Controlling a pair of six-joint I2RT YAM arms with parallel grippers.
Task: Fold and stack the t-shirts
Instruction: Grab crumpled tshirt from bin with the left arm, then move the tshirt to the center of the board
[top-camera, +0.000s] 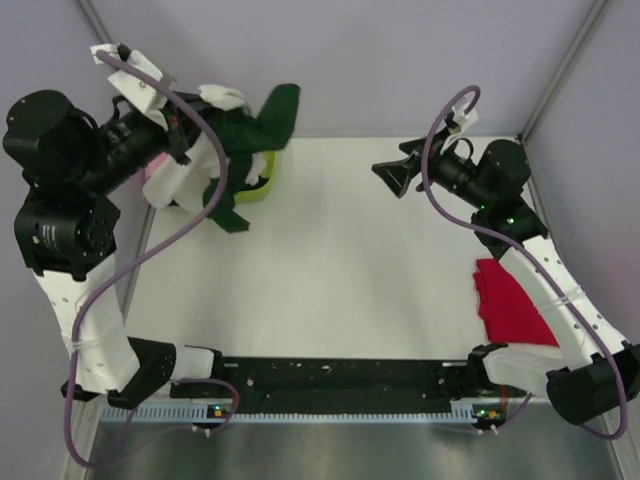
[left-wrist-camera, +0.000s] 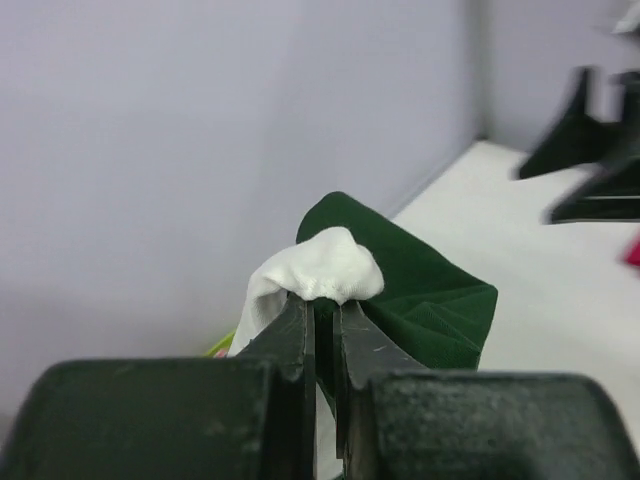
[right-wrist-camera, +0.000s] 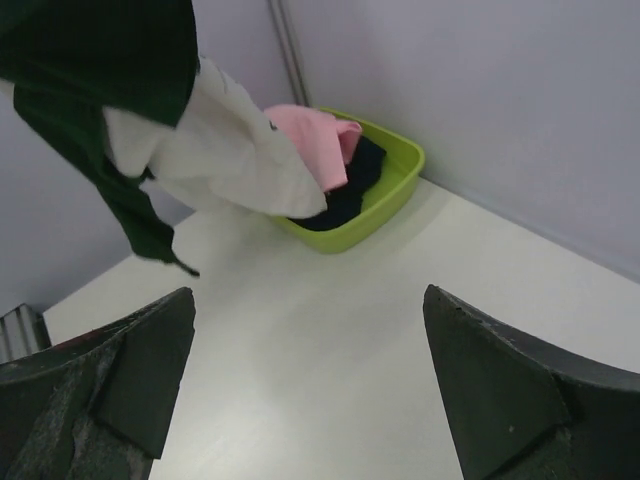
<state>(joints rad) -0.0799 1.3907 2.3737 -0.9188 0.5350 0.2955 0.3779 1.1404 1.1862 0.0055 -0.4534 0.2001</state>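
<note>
My left gripper (top-camera: 205, 115) is shut on the white t-shirt with dark green sleeves (top-camera: 255, 125) and holds it in the air above the lime-green basket at the far left. In the left wrist view its jaws pinch a white fold (left-wrist-camera: 325, 268) with a green sleeve (left-wrist-camera: 420, 300) behind. In the right wrist view the shirt (right-wrist-camera: 215, 150) hangs over the basket. My right gripper (top-camera: 385, 172) is open and empty above the table's far middle. The red t-shirt (top-camera: 508, 303) lies folded at the right, partly under my right arm.
The lime-green basket (right-wrist-camera: 395, 190) stands in the far left corner and holds pink (right-wrist-camera: 315, 140) and dark cloth (right-wrist-camera: 350, 185); in the top view only part of the basket (top-camera: 262, 185) shows. Grey walls close the back and sides. The arm bases sit at the near edge.
</note>
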